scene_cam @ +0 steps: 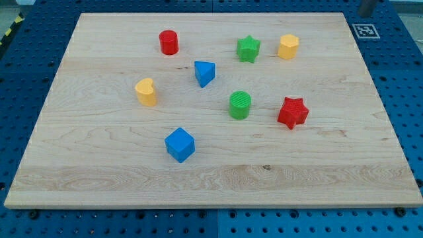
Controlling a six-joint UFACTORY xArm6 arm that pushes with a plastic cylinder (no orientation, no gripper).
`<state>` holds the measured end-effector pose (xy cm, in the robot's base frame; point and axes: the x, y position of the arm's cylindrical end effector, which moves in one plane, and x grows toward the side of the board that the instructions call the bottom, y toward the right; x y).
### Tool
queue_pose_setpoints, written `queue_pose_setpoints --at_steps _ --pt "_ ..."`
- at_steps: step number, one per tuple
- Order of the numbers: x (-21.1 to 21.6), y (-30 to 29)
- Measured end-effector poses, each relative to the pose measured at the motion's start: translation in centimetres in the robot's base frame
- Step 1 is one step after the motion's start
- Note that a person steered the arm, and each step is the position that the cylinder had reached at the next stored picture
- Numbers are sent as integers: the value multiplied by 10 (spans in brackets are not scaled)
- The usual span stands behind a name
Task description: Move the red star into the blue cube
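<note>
The red star [293, 112] lies on the wooden board [99, 178] at the view's right of centre. The blue cube [180, 145] sits below centre, well to the left of the star and a little lower. The green cylinder [240, 105] stands between them, just left of the star. My tip only just shows in the view, as a grey bit at the top right edge, off the board.
A blue triangular block [205, 73] is above centre. A yellow heart-like block [146, 92] is at the left. A red cylinder [168, 42], a green star [248, 49] and a yellow hexagonal block [288, 47] line the top. A marker tag [365, 30] lies off the board's top right corner.
</note>
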<state>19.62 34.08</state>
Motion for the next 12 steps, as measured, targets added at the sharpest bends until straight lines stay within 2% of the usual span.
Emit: queue_pose_setpoints --at_steps 1,3,4,5,6,7,9,12 --pt "11 -2" --pt "177 -57" --pt "239 -72" --pt "263 -80" --pt "263 -120" --pt "269 -189" --pt "282 -209" --pt "300 -300"
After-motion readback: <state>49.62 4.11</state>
